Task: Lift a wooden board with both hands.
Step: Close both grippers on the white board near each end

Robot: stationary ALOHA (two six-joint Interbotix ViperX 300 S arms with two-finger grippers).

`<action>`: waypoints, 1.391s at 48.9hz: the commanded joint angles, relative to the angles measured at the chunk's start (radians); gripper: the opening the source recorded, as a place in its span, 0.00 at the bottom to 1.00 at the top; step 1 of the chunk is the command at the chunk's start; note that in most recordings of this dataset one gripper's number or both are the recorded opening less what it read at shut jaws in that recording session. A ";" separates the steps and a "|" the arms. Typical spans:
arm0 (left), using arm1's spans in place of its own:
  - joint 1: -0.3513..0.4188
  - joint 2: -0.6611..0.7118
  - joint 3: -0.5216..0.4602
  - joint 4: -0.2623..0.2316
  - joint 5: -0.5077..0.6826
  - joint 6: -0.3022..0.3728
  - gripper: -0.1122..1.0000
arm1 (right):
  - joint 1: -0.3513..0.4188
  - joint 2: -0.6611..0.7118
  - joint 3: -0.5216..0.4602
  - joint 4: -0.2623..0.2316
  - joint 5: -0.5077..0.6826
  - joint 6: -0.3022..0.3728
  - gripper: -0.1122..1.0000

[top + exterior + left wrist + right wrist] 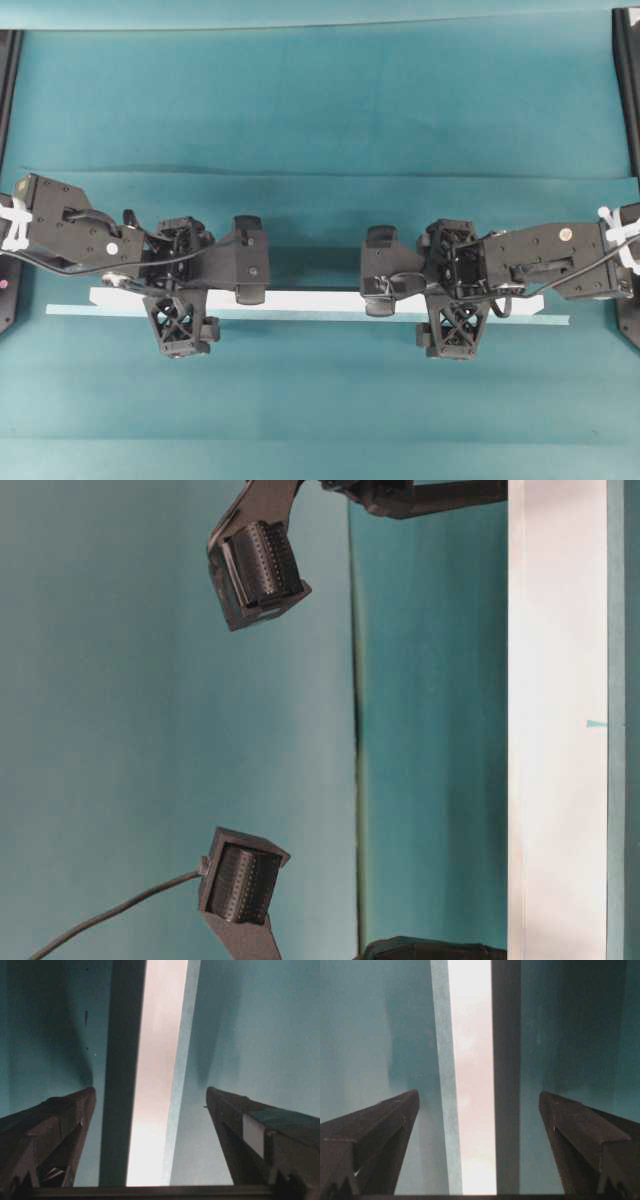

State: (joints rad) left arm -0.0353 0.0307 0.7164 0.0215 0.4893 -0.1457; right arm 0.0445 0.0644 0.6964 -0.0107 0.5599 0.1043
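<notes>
**A:** We start at our left gripper (150, 1105): jaws spread wide, nothing between them but air, and the wooden board (157, 1075) runs straight up the gap in the left wrist view.

**B:** Same on our right gripper (479, 1105). Jaws as far apart as they go, holding nothing, the board passing between the two dark fingers (375, 1130) without touching either.

**A:** From overhead we see both arms reaching in from the sides, left gripper (250, 260) and right gripper (378, 270) facing each other over the middle, well apart.

**B:** The board (310, 300) lies flat under them, long and white, stretching across most of the table (320, 100). Along its near edge we see a thinner pale teal strip (330, 317).

**A:** The table-level view is turned on its side; the board (555, 720) shows as a pale band, with two black wrist cameras (262, 565) hanging clear of it.

**B:** Teal cloth covers the table all round.
</notes>
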 commanded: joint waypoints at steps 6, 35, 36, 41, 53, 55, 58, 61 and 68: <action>0.002 -0.005 -0.006 0.005 -0.006 -0.009 0.95 | -0.005 0.008 -0.006 0.000 -0.006 0.015 0.94; 0.008 -0.009 0.002 0.005 0.003 0.002 0.26 | -0.008 0.009 -0.017 0.005 0.046 0.034 0.29; 0.008 -0.009 0.002 0.005 0.003 0.002 0.26 | -0.008 0.009 -0.018 0.005 0.044 0.034 0.29; 0.008 -0.008 -0.002 0.005 0.003 0.002 0.26 | -0.008 0.009 -0.021 0.005 0.046 0.032 0.29; 0.012 -0.009 -0.017 0.005 0.008 -0.003 0.26 | -0.009 0.003 -0.025 0.005 0.058 0.032 0.29; 0.015 -0.015 -0.025 0.002 0.018 0.000 0.26 | -0.009 -0.003 -0.032 0.005 0.071 0.034 0.29; 0.018 -0.031 -0.038 0.002 0.043 0.002 0.26 | -0.012 -0.017 -0.046 0.005 0.098 0.032 0.29; 0.021 -0.048 -0.052 0.005 0.080 0.002 0.26 | -0.015 -0.038 -0.066 0.005 0.138 0.031 0.29; 0.025 -0.092 -0.091 0.002 0.202 0.003 0.26 | -0.026 -0.084 -0.110 0.005 0.219 0.031 0.29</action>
State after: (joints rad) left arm -0.0153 -0.0184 0.6611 0.0261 0.6381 -0.1411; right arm 0.0245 0.0092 0.6197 -0.0077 0.7486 0.1304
